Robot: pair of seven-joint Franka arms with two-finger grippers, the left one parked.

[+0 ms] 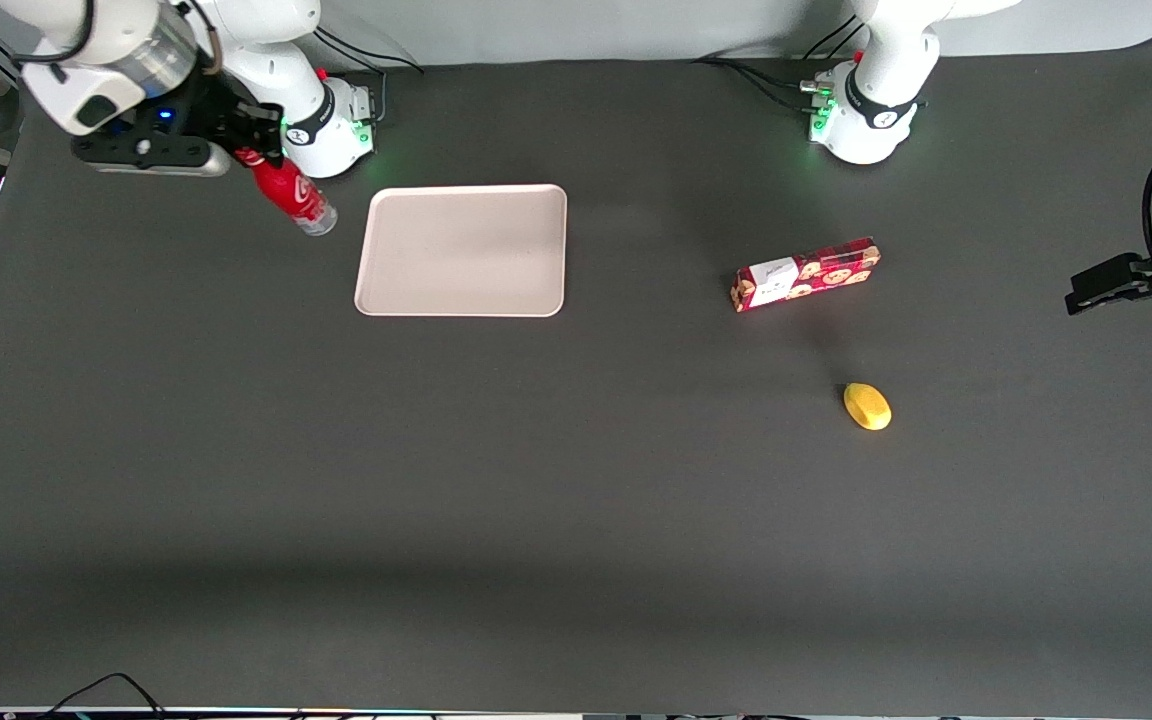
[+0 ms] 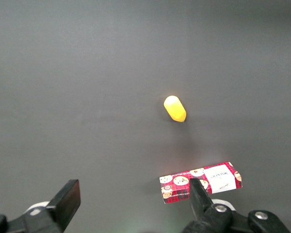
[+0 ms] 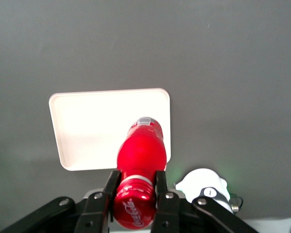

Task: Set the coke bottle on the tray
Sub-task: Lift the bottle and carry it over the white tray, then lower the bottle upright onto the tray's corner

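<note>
The front view looks steeply down from high over the tabletop [image 1: 576, 520], facing the arm bases at the frame's top edge, and takes in nearly the whole surface. The right wrist view sits close above the claw [image 3: 136, 182], which grips the bottle [image 3: 141, 150], and looks down past it onto the tray [image 3: 87, 126]. The front view shares all three, with the claw in an upper corner of its frame. The left wrist view looks down on the box [image 2: 201, 182] and the yellow object [image 2: 175, 108], which the front view also shows.

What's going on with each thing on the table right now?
Small red coke bottle: lifted, tilted, capped, held by its neck.
Right arm's gripper: shut on the bottle, beside the tray.
Pale pinkish-beige rectangular tray: flat, bare.
Long red cookie box: lying flat.
Yellow lemon-like object: resting untouched.
</note>
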